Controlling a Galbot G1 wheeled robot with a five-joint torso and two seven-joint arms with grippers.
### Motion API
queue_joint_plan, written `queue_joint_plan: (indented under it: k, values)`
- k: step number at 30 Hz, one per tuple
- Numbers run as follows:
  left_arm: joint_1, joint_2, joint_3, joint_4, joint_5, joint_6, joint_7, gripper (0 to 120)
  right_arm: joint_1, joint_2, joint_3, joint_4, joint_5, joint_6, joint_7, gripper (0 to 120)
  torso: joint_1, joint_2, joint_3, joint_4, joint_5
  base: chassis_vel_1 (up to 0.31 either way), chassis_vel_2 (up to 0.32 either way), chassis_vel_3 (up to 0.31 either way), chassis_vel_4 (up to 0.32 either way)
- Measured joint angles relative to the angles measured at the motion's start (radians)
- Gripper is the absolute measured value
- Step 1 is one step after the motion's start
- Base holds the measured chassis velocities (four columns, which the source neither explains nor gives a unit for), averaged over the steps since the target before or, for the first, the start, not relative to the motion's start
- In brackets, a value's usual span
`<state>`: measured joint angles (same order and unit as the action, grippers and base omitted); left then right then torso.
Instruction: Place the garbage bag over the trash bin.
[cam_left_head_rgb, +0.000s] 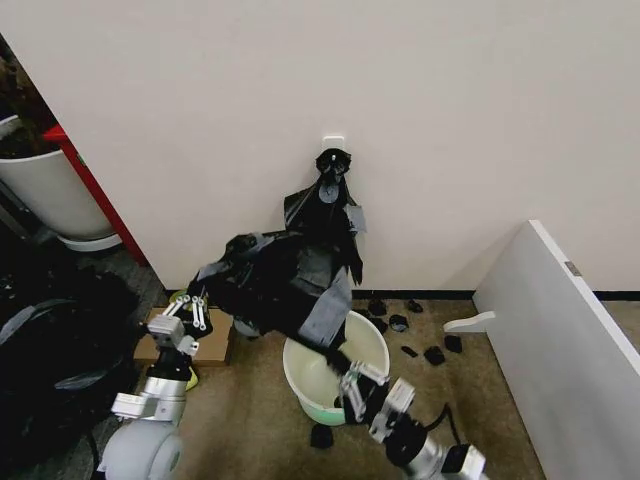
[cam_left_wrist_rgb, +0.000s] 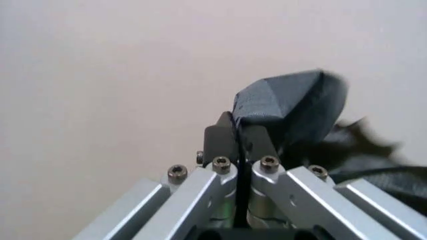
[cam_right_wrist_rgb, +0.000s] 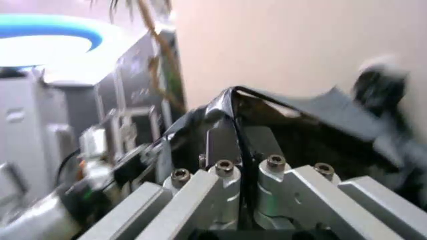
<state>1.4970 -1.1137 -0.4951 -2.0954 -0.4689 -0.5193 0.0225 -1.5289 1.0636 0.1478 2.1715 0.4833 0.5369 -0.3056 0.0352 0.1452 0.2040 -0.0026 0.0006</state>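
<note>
Nearest us in the head view, at about 7 o'clock, our left tool (cam_left_head_rgb: 196, 312) is raised beside a cardboard box (cam_left_head_rgb: 205, 348) on the floor and pinches one edge of the garbage bag (cam_left_head_rgb: 285, 280). At 5 o'clock our right tool (cam_left_head_rgb: 343, 366) clamps the opposite edge, right at the rim of the trash bin (cam_left_head_rgb: 305, 383). We see the bag stretched between the two tools, hanging over the bin's 11 o'clock side; the cream interior looks empty where it shows. Above, at 12 o'clock, a knotted bunch of black plastic (cam_left_head_rgb: 332, 172) hangs on the wall. Small black scraps (cam_left_head_rgb: 434, 354) lie on the carpet at 3 o'clock of the bin, and a white planter pot (cam_left_head_rgb: 48, 190) stands at 10 o'clock.

From the left wrist view, we see the left tool (cam_left_wrist_rgb: 237, 134) closed tight on a fold of the bag (cam_left_wrist_rgb: 293, 102) against plain wall.

From the right wrist view, the right tool (cam_right_wrist_rgb: 233, 137) is shut on the glossy film (cam_right_wrist_rgb: 320, 125), with the left arm (cam_right_wrist_rgb: 73, 195) beyond.
</note>
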Motion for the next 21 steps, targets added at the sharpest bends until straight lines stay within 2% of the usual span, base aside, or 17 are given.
queue_joint_plan:
  k: [3, 8, 17, 21]
  values:
    - [-0.018, 0.008, 0.013, -0.023, -0.057, 0.0, 0.052, 0, 0.011, 0.0, 0.05, 0.034, 0.052, -0.017, 0.017, 0, 0.0, 0.0, 0.0, -0.0002, 0.0001, 0.0, 0.0, 0.0, 0.0]
    - [-0.021, -0.014, 0.023, -0.023, -0.069, -0.002, 0.112, 0, 0.042, -0.001, 0.073, 0.019, 0.105, -0.029, 0.024, 0, 0.0, 0.0, 0.0, 0.0002, 0.0, 0.0, 0.0, 0.0, 0.0]
    - [-0.033, -0.085, 0.06, 0.097, -0.024, -0.029, 0.189, 0, 0.067, 0.015, 0.063, -0.106, 0.109, -0.014, 0.022, 0, 0.0, 0.0, 0.0, 0.0, 0.0, 0.0, 0.0, 0.0, 0.0]
    - [-0.036, -0.101, 0.077, 0.13, -0.025, -0.035, 0.198, 0, 0.08, 0.022, 0.084, -0.121, 0.103, -0.008, 0.018, 0, 0.0, 0.0, 0.0, 0.0001, 0.0001, 0.0, 0.0, 0.0, 0.0]
